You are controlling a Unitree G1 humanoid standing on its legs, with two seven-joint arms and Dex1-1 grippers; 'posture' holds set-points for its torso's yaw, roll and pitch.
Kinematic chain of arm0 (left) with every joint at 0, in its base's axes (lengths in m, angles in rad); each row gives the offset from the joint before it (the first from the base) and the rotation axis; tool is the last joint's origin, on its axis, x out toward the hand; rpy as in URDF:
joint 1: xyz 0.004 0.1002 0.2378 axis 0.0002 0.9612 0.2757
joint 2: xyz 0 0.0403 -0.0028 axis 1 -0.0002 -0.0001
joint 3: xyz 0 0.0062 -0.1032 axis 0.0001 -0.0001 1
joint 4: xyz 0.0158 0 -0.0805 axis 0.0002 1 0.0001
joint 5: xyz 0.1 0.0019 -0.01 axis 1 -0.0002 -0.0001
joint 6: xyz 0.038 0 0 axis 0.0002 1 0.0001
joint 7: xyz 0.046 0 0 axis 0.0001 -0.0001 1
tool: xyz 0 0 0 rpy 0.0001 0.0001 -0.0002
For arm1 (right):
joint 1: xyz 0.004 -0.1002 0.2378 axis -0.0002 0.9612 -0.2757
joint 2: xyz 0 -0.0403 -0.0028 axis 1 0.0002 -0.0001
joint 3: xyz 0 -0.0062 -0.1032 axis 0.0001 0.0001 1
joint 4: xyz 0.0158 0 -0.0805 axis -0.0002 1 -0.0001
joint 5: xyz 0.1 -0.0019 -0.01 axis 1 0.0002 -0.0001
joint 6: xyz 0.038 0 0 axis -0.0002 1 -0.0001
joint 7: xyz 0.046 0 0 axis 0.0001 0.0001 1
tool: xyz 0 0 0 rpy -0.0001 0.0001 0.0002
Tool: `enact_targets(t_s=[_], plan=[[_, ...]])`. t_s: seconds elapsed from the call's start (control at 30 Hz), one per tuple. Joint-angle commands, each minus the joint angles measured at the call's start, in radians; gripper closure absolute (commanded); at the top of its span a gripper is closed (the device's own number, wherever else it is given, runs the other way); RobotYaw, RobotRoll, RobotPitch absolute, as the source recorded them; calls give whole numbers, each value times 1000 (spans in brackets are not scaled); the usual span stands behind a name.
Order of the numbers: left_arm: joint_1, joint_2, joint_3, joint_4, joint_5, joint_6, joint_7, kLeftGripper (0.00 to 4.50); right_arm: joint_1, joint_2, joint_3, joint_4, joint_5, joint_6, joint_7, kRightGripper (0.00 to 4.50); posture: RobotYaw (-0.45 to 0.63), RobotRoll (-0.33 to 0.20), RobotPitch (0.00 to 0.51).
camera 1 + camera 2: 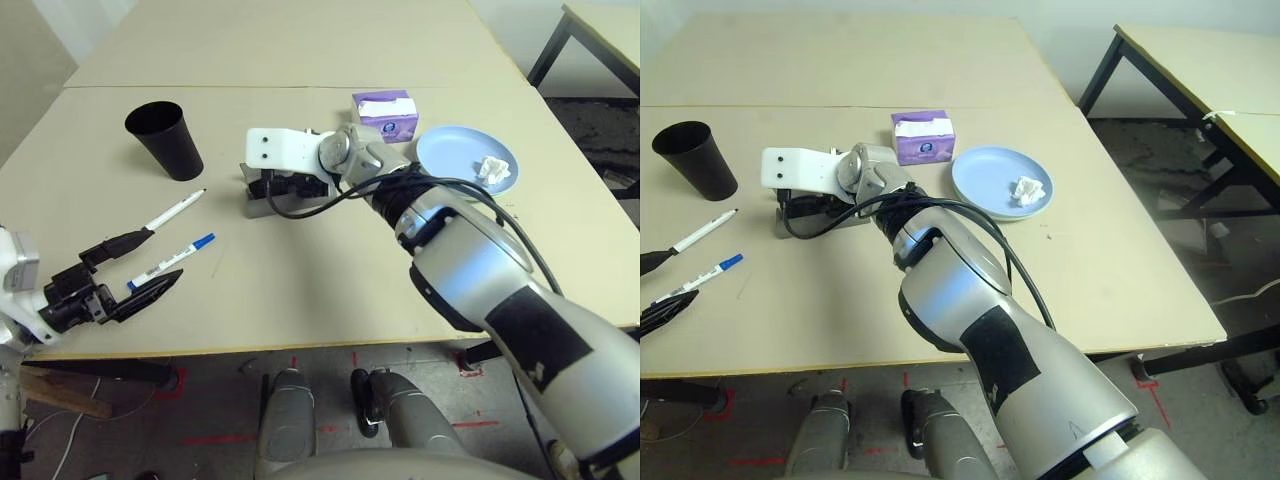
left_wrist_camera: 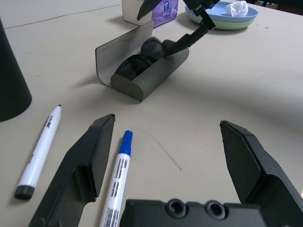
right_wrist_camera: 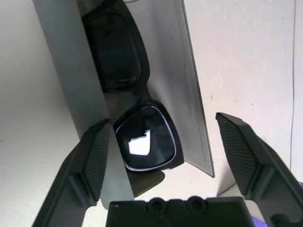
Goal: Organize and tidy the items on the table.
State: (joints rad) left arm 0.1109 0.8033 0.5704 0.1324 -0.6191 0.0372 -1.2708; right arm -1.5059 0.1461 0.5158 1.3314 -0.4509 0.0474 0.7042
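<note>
sunglasses point(image 3: 142, 137) in case point(image 2: 142, 71), tissue point(image 1: 1025, 188) on plate point(image 1: 980, 180)

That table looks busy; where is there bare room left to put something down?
Bare: the near-right table in front of the blue plate, and beyond the seam. Crowded: glasses case, tissue box and plate bunch together; the two markers lie by the left gripper.

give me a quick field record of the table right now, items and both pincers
sunglasses: lying in the open grey case
right pincer: open, over the case, holding nothing
left pincer: open, near the blue-capped marker
other marker: lying beside it on the table
black cup: upright
plates: blue on green, crumpled tissue on top
tissue box: purple, behind the case
</note>
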Motion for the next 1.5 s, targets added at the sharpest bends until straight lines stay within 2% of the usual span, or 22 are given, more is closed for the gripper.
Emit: enact_targets(t_s=[0.03, 0.13, 0.23, 0.33, 0.43, 0.5, 0.6, 0.73, 0.83, 0.97, 1.07, 1.17, 1.3, 1.4, 1.5], plan=[[-8, -3, -21, 28, 15, -11, -8, 0, 28, 66, -18, 9, 4, 11, 18, 59, 124, 0, 207], [-28, -2, -30, 43, 17, -14, -7, 0, 5, 49, -64, -1, 45, 28, 49, 59, 110, 0, 203], [-49, 0, -36, 58, 19, -15, -1, 0, -37, 11, -147, -30, 124, 71, 147, 59, 101, 0, 202], [-63, -6, -38, 68, 22, -16, 19, 0, -57, -51, -201, -85, 179, 114, 283, 59, 84, 0, 199], [-76, -11, -40, 77, 30, -20, 44, 0, -30, -143, -254, -242, 262, 253, 462, 59, 80, 0, 195], [-84, -12, -41, 84, 36, -25, 59, 0, 36, -217, -270, -430, 316, 387, 560, 59, 79, 0, 193], [-101, -18, -42, 95, 50, -29, 96, 0, 192, -350, -305, -779, 411, 599, 636, 59, 78, 0, 190], [-122, -19, -69, 105, 105, -36, 173, 0, 469, -514, -433, -1134, 536, 670, 611, 59, 58, 0, 185], [-156, -14, -102, 108, 150, -7, 243, 0, 675, -554, -541, -1294, 633, 634, 561, 59, 45, 0, 181], [-216, -9, -144, 106, 189, 42, 319, 0, 878, -598, -582, -1413, 685, 556, 511, 59, 25, 0, 173], [-268, -10, -176, 104, 211, 87, 369, 0, 1015, -590, -622, -1437, 707, 415, 455, 59, 10, 0, 170], [-320, -24, -206, 87, 225, 121, 415, 0, 1155, -565, -657, -1391, 702, 182, 409, 59, 1, 0, 172], [-344, -34, -214, 81, 226, 144, 451, 0, 1226, -549, -645, -1280, 668, -68, 358, 59, -11, 0, 174], [-346, -36, -215, 71, 225, 153, 459, 0, 1221, -529, -645, -1153, 646, -214, 290, 59, -5, 0, 177], [-351, -36, -211, 72, 226, 167, 474, 0, 1194, -500, -646, -1069, 671, -300, 256, 59, 6, 0, 179]])
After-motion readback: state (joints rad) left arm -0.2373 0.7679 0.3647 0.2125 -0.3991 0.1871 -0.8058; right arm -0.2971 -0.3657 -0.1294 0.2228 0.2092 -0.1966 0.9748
